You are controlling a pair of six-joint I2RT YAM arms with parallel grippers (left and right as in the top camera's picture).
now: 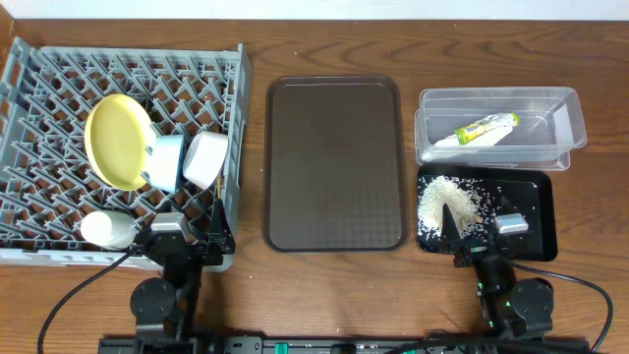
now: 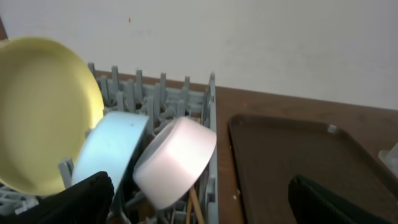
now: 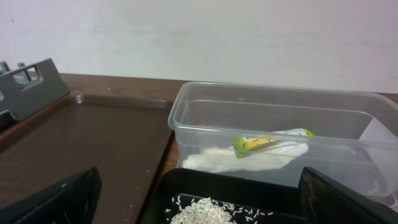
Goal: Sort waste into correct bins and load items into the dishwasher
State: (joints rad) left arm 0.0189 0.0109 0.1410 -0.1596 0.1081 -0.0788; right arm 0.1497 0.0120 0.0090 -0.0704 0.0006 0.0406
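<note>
The grey-blue dish rack [image 1: 39,236] holds the yellow plate [image 1: 118,141], the light-blue bowl [image 1: 165,162], the white bowl [image 1: 204,159] and the small white cup [image 1: 108,230]. In the left wrist view the plate [image 2: 43,112], blue bowl [image 2: 109,152], white bowl [image 2: 177,162] and a chopstick [image 2: 194,208] show in the rack. The clear tub [image 1: 565,123] holds the green-and-yellow wrapper [image 1: 486,128] on the white napkin [image 3: 249,158]. The black tray [image 1: 536,211] holds the rice crumbs [image 1: 447,204]. My left gripper [image 2: 199,205] is open at the rack's near edge. My right gripper [image 3: 199,199] is open over the black tray.
The dark-brown serving tray [image 1: 334,162] lies between the rack and the bins. The table's front edge runs just behind both arm bases. A pale wall stands beyond the table's far edge.
</note>
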